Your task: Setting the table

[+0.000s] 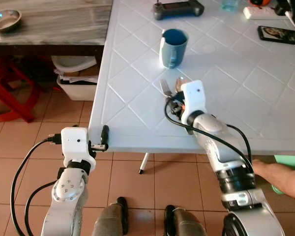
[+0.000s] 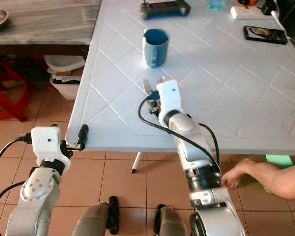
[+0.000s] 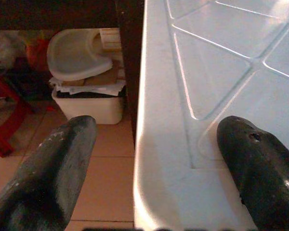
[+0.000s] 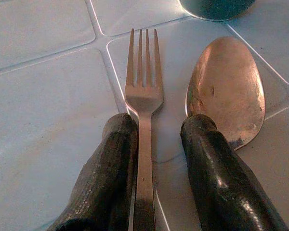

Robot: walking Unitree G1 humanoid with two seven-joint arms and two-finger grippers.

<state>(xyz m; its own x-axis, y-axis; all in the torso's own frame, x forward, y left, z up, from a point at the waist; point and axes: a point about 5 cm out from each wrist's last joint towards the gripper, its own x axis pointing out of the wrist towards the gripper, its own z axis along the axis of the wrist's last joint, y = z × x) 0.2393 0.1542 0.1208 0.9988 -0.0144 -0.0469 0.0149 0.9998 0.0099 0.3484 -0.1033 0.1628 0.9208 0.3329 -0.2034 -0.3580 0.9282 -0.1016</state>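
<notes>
1. The right gripper (image 4: 156,144) rests on the white table (image 1: 137,123), near its front edge. Its jaws are a little apart around the fork (image 4: 143,91).
2. The spoon (image 4: 229,86) lies just beside the fork, before the blue mug (image 1: 173,47).
3. The left gripper (image 3: 156,163) is open wide at the table's front left corner.

Fork (image 4: 143,91) left of spoon (image 4: 227,89) on table (image 1: 137,108); mug (image 1: 173,47) behind them; phone (image 1: 279,34) far right.

Across my worktop lie a black game controller (image 1: 178,8), a phone (image 1: 279,34) and a white power strip (image 1: 262,12). A red stool (image 1: 10,96) stands on the tiled floor.
</notes>
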